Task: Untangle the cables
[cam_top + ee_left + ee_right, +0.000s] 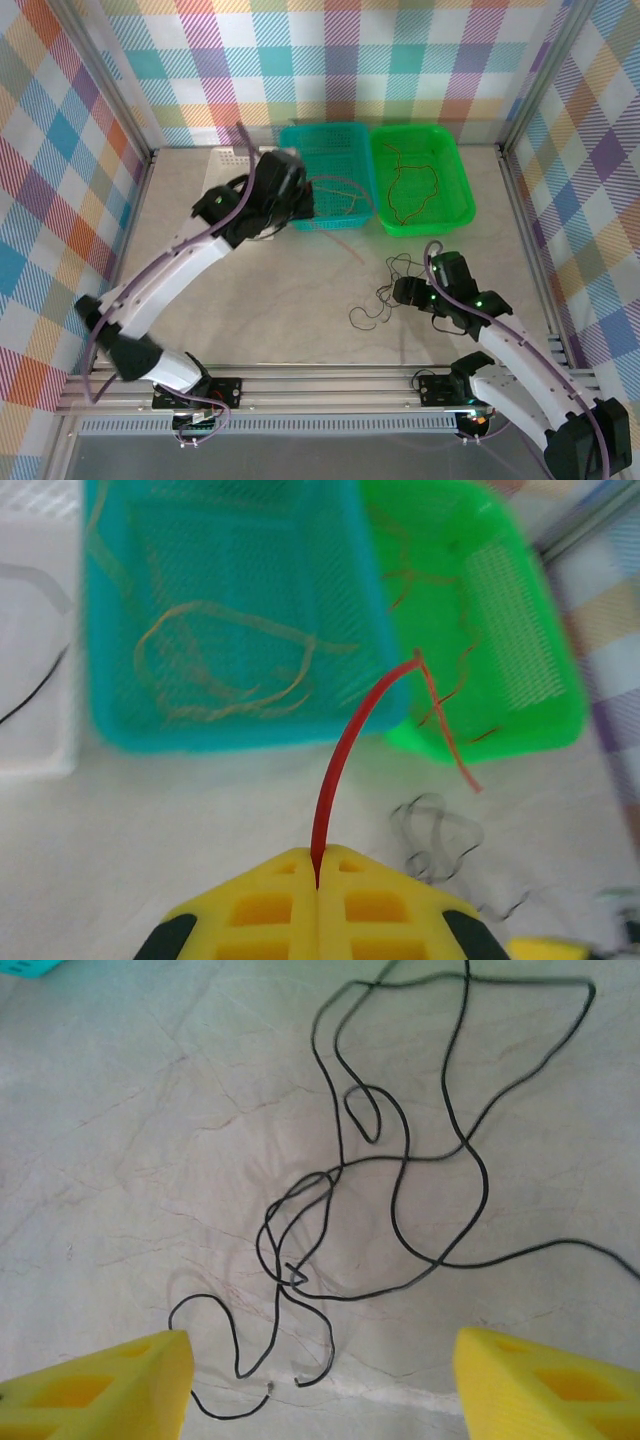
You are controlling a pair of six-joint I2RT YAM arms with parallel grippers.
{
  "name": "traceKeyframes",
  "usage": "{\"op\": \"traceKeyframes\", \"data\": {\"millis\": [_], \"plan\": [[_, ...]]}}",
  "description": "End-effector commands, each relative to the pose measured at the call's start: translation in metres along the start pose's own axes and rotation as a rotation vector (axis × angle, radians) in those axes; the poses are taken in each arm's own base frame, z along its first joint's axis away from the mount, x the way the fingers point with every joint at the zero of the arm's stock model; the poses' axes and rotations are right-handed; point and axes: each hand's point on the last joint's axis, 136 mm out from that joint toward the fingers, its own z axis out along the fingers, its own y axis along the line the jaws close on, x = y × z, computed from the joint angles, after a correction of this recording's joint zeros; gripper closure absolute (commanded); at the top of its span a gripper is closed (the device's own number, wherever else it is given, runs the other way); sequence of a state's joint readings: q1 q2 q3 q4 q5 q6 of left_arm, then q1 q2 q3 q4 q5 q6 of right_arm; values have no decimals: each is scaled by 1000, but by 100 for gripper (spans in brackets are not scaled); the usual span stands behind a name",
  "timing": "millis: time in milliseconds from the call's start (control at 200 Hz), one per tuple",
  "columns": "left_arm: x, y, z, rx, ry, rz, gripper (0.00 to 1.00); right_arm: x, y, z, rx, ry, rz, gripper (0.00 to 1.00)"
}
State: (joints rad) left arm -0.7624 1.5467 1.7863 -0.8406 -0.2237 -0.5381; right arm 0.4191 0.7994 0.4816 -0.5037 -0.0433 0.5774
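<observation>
Pale, faintly veined table w/ plaid walls round it; a teal basket and a green basket sit side by side at the far edge, both thin mesh plastic. The left gripper is pinched tight on a red cable, which arcs up from the yellow pads and bends over near the green basket's front corner. The right gripper hangs wide apart w/ nothing in it, over the black cables, a loose knot of thin loops flat on the table, nearer than the green basket. Yellow cables curl in the teal basket. Step in hand, prob: bin the red, then start on black. Best to take a free end, not the mid-knot crossing, & lift slowly so the loops slide out rather than cinch; the wire looks v. thin and slick, so pinch squarely.
</observation>
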Motion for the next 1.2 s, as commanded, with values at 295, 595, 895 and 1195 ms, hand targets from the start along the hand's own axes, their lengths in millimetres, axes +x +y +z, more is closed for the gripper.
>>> {"op": "traceKeyframes", "data": {"millis": [295, 595, 895, 1195], "plan": [[-50, -107, 104, 218, 3, 134, 100, 13, -19, 3, 23, -36, 74, 41], [-41, -115, 202, 211, -52, 124, 100, 24, -15, -5, -20, -17, 88, 46], [-49, -109, 264, 229, -158, 64, 100, 34, -19, -7, -34, -10, 114, 47], [-28, -103, 310, 245, -162, 56, 100, 37, -21, -3, -27, -4, 120, 48]]}}
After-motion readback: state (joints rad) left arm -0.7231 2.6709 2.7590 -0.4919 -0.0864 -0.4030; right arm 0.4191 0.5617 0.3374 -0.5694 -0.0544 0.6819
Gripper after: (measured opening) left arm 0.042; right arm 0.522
